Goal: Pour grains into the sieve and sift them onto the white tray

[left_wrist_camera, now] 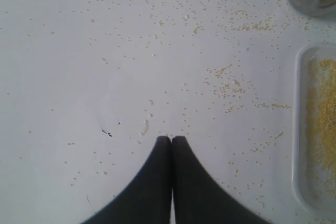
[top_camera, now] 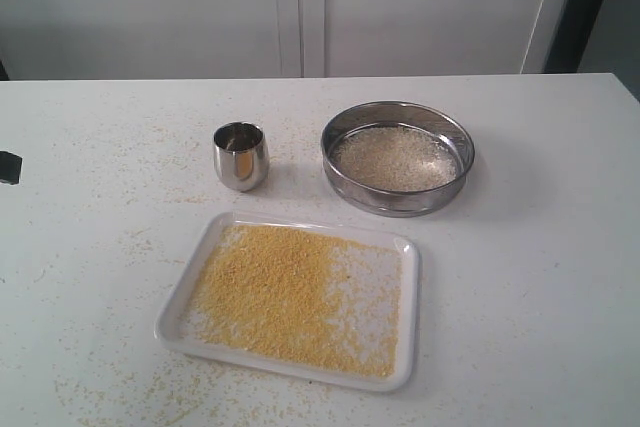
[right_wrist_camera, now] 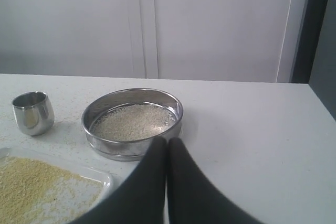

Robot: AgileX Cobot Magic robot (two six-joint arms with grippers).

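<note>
Left gripper: clenched, empty, hanging over the bare table.
Right gripper: fingers pressed together, holding nothing, and pointed toward the sieve.
Sieve: sits flat on the table at 1 o'clock from the white tray, apart from it.
White tray: at 6 o'clock in the exterior view, with its rim intact.
Grains: fine yellow meal covers the tray, thick toward 9 o'clock and thin toward 3 o'clock. Paler coarse bits lie on the mesh, and strays are scattered across the table.
Cup: upright at 9 o'clock from the sieve. Whether it holds anything is unclear.
Stage: sifting looks essentially done.
Risk 1: nudging the tray could push meal over its low rim.
Risk 2: lifting the sieve at a tilt would dump coarse residue onto the sifted pile.
Risk 3: a low arm sweep could knock over the cup.
</note>
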